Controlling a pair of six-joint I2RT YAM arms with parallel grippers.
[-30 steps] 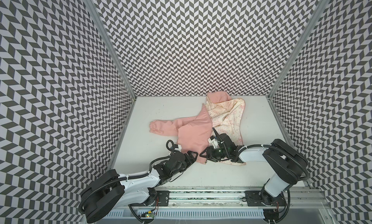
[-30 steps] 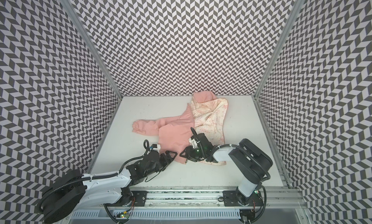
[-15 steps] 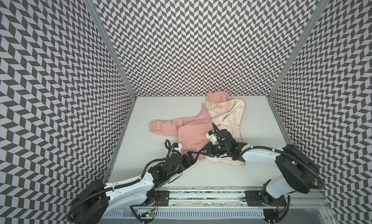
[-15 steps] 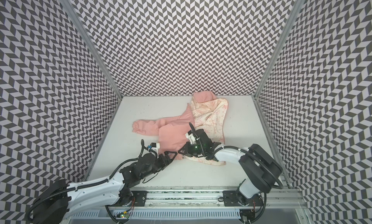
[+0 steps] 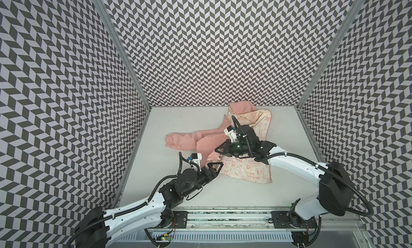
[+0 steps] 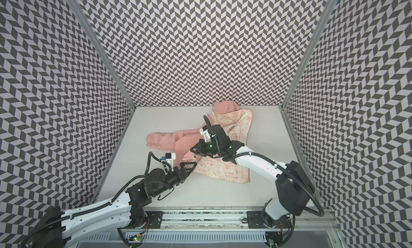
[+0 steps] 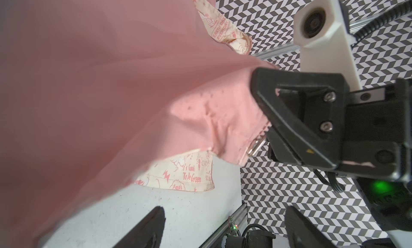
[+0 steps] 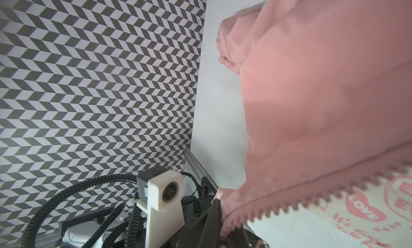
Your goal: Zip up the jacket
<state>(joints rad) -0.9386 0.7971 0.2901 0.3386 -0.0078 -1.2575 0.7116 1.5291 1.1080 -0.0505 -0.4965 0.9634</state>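
The jacket sprawls open from the middle of the bench to its back edge, soft pink shell beside cream printed lining. Your right gripper pinches the lifted pink front corner. The left gripper, spread wide and empty, waits just in front. The metal zipper pull dangles between them.

The salmon-pink jacket is laid open and unzipped, its cream word-printed lining exposed on the right, 1 sleeve stretched leftward.
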